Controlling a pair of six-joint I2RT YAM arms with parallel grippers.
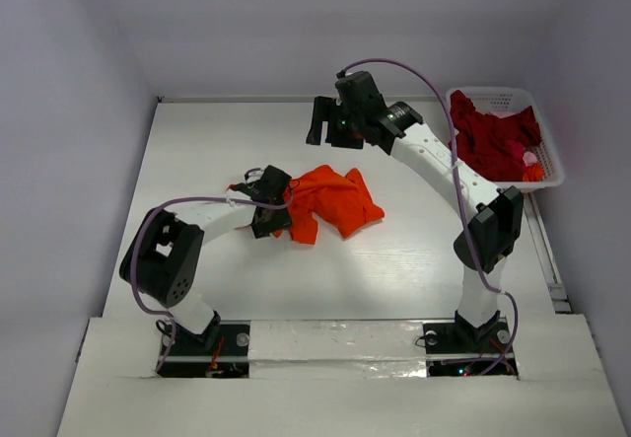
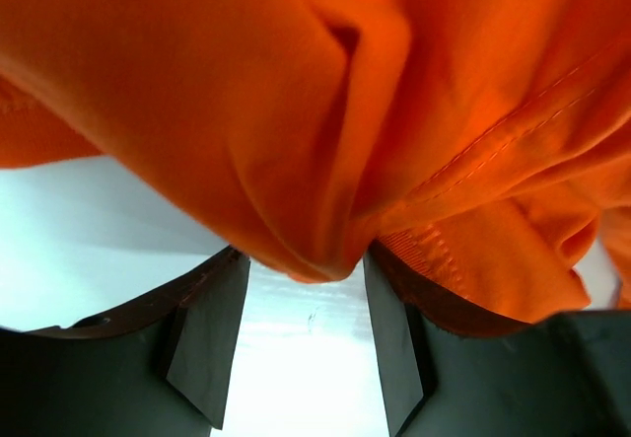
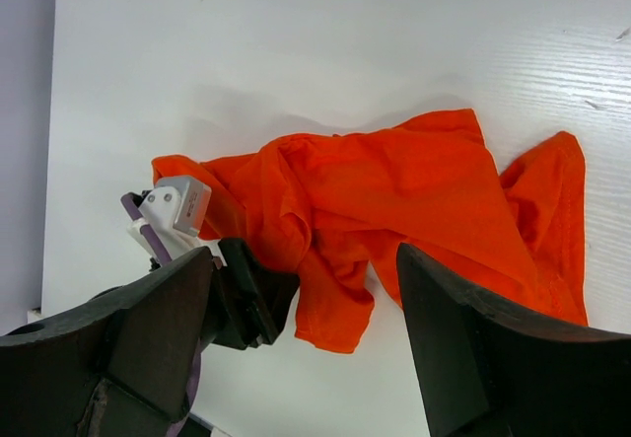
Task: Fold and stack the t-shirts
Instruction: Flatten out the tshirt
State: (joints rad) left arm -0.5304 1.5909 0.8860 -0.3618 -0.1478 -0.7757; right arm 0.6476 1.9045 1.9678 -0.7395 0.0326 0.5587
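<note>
A white table [image 1: 227,141] closed in by pale grey walls [image 1: 69,82] fills the top view. The bright orange cloth t-shirt [image 1: 330,202] lies crumpled near the middle of it, and the left gripper [image 1: 279,210] is low against the shirt's left edge. The right gripper [image 1: 330,121] hangs high over the far side of the table, well apart from the cloth. At the right edge stands a white latticed plastic basket [image 1: 547,176] with the dark crimson t-shirt [image 1: 493,136] heaped inside. From the left wrist, orange cloth covers about the upper half of the view. A hanging fold drops between the tips of the two dark jaws, which stand partly apart with bare table showing below. They do not pinch the fold yet. From the right wrist, the jaws are spread wide with nothing between them, looking down on the whole rumpled shirt. The step in hand looks like taking hold of the orange shirt so it can be spread flat. It would go best if the left claw bit a single hemmed edge, not a thick bunch. The right claw should then take the opposite edge before anything is lifted, so the cloth opens out and does not twist.
</note>
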